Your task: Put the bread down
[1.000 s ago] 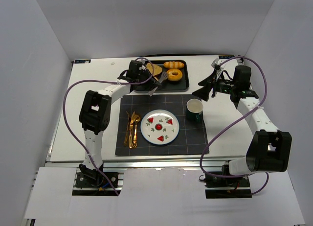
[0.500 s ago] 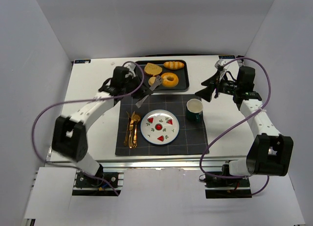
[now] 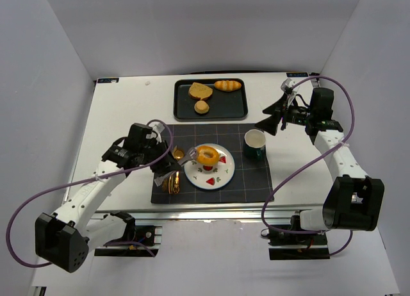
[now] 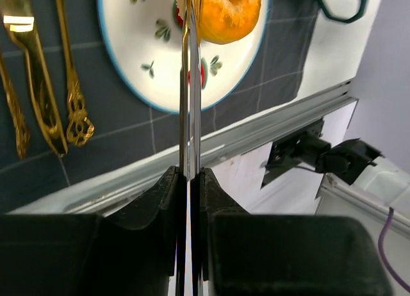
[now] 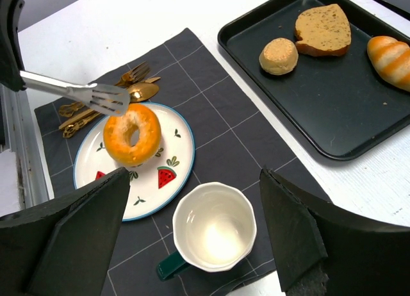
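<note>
Right wrist shows a golden, ring-shaped bagel on the plate. The left gripper, arm reaching low, clamps tongs at its edge. The right gripper is spread wide.

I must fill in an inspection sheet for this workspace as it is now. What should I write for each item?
Surface: white table; dark placemat under plate, cup and gold cutlery.
Job's things: bagel at the tip of the tongs, over the plate; whether it rests there, cannot tell. Bread slice, small bun and striped roll on the black tray.
Clutter: nothing seen.
Grippers: left gripper jaws shut on the tongs; right gripper jaws open, empty, near the cup.
Cables: purple cables loop beside both arms.
Surroundings: plain white walls.
</note>
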